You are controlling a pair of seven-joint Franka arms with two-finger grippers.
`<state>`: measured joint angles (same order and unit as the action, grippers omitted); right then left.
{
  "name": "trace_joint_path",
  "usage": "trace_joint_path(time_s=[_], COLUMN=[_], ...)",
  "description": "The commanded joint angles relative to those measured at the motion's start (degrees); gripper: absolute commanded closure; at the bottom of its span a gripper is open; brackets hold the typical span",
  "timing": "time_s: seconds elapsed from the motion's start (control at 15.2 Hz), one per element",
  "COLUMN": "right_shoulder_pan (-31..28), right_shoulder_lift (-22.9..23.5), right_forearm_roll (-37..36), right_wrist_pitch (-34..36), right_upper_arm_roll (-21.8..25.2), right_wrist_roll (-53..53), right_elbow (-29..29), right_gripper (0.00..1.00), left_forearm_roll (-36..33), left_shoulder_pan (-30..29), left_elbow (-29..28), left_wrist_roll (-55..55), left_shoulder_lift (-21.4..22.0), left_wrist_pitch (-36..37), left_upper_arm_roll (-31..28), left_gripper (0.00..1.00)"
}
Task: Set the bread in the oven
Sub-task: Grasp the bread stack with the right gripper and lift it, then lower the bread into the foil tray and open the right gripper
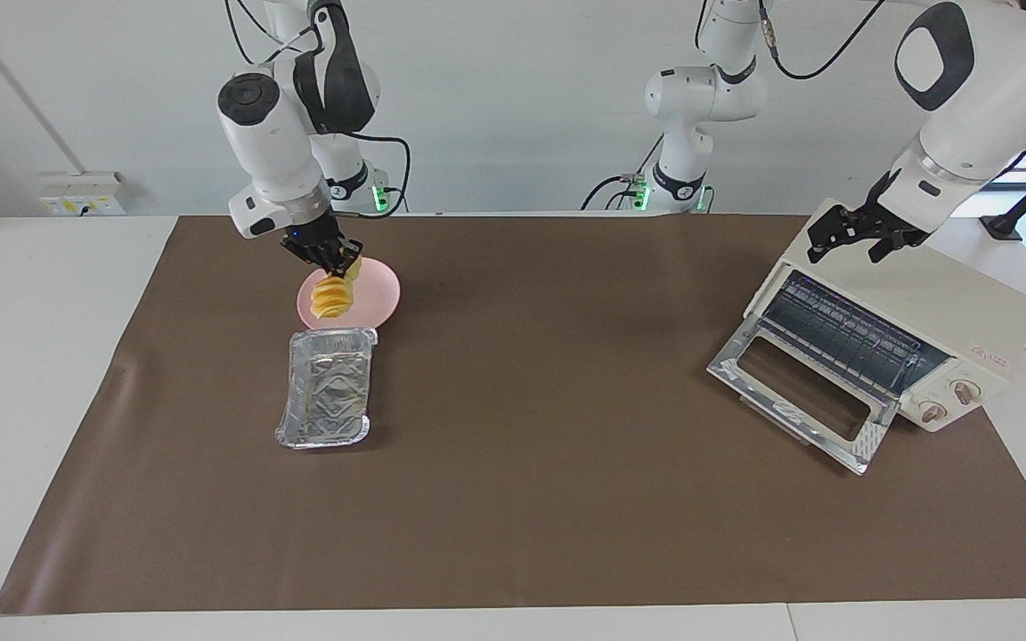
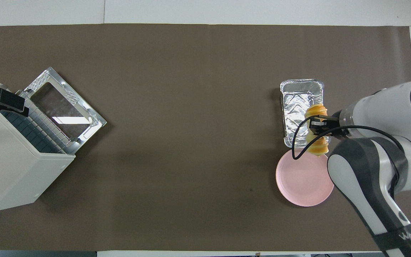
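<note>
- Facing view: the right gripper has the bread clamped around its middle, so the loaf is held roughly level, in the air over the pink plate.
- Overhead view: the same loaf appears over the nearer edge of the foil tray, but a raised load overlaps what lies under it, so I judge it touches neither tray nor plate.
- Step in hand, as I read it: carry the bread from the pink plate to the foil tray beside it.
- To do it well: lift enough to clear the tray's rim, travel smoothly so the loaf does not swing or slip, and keep it level as it enters.
- The oven door is dropped open and the wire rack is exposed, so the later approach should come in over the door, from in front of the oven.
- Right pincer: nearly closed, pinching the soft loaf; a harder squeeze could crush it.
- Left gripper: fingers spread wide, holding nothing, waiting over the oven's front edge, by the open door.
</note>
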<state>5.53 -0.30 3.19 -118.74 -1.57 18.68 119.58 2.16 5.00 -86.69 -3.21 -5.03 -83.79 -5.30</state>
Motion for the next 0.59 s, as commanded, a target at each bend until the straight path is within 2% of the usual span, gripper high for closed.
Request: trace_joint_path(time_s=[0.0, 0.33, 0.53], right_shoulder_pan=[0.4, 1.8, 1.6], right_shoulder_lift=[6.9, 8.2, 9.9], right_forearm_roll=[0.7, 0.6, 0.7], right_wrist_pitch=[-3.4, -11.0, -11.9], right_upper_arm_roll=[-0.8, -0.8, -0.8], right_wrist_roll=[-1.2, -1.5, -2.2], right_elbow=[-4.4, 1.5, 1.4], right_gripper=[1.0, 1.0, 1.0], left_forearm_roll=[-1.1, -1.1, -1.1], left_shoulder_pan=[-0.4, -0.4, -0.4], left_elbow=[-2.3, -2.3, -2.3], left_wrist_roll=[0.1, 0.2, 0.1], left_shoulder_lift=[1.9, 1.9, 1.9], left_wrist_pitch=[-0.8, -0.9, -0.9], left_upper_arm_roll=[0.6, 0.6, 0.6], left_gripper=[0.0, 0.0, 0.0])
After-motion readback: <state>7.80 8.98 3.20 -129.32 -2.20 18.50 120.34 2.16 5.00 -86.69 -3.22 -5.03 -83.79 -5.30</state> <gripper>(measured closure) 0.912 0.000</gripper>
